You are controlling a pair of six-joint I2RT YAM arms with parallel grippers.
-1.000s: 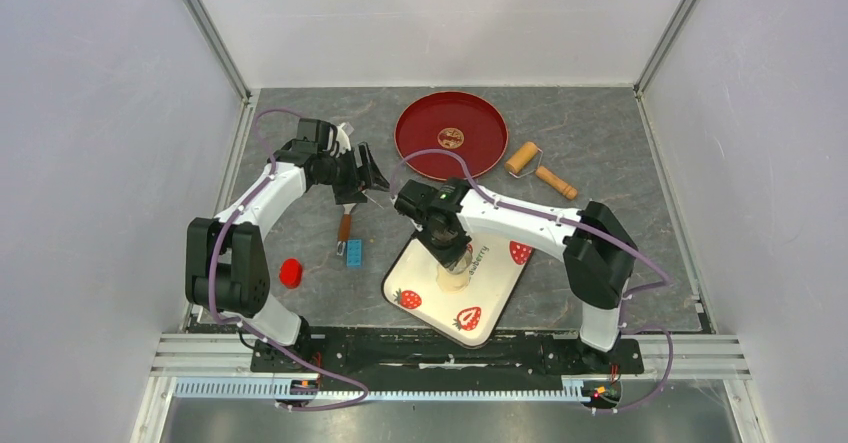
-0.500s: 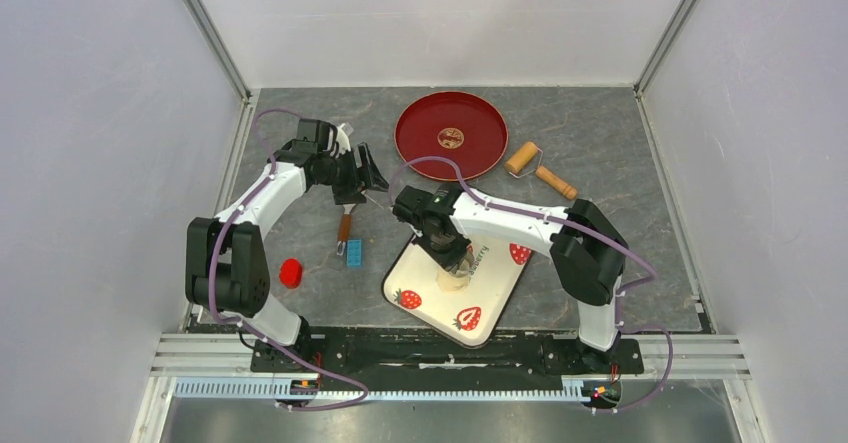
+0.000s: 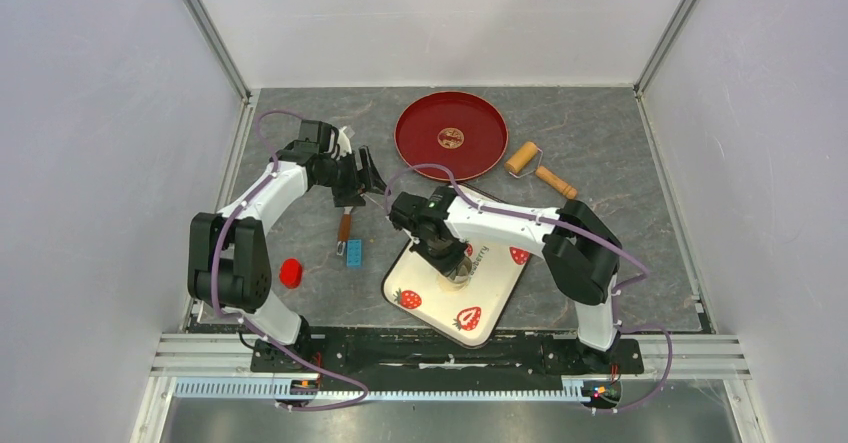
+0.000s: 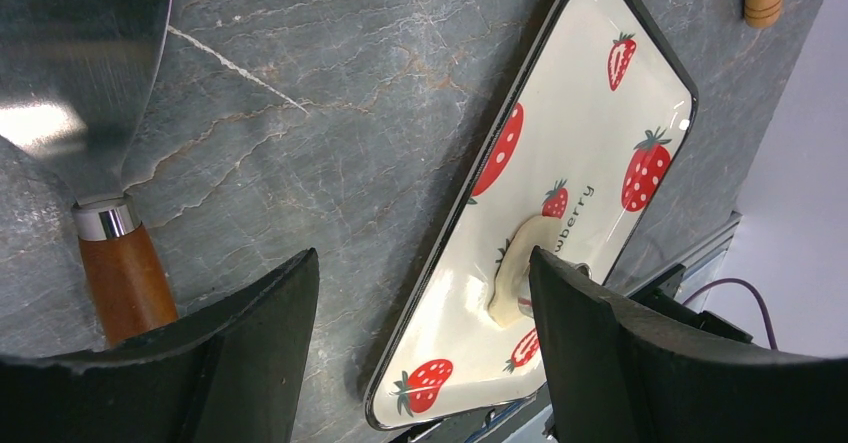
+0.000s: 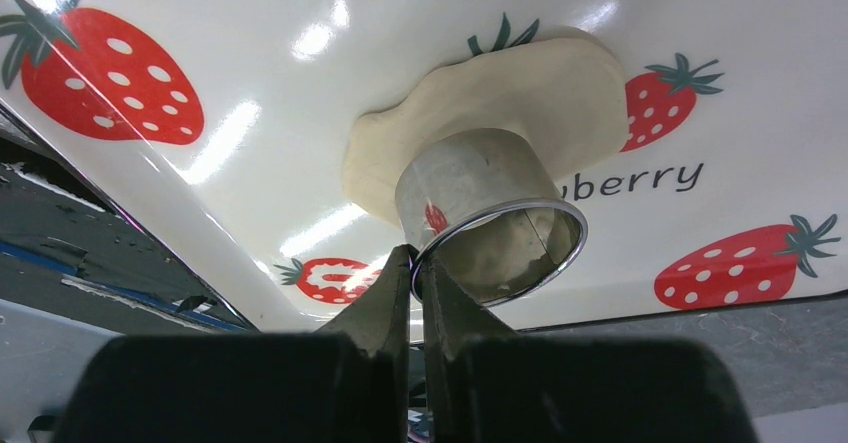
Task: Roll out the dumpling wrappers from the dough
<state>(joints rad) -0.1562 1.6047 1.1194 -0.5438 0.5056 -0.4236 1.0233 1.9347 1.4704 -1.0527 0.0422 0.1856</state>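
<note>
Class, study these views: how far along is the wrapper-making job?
Done: the dough lies flattened on the strawberry tray; the roller lies aside. In hand: the right gripper, shut on the ring cutter, holds it on the dough. Left: no disc on the red plate yet; the left gripper hangs open.

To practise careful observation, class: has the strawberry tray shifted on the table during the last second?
No. The strawberry tray lies at the same spot and the same angle beside the blue block as a second ago.
</note>
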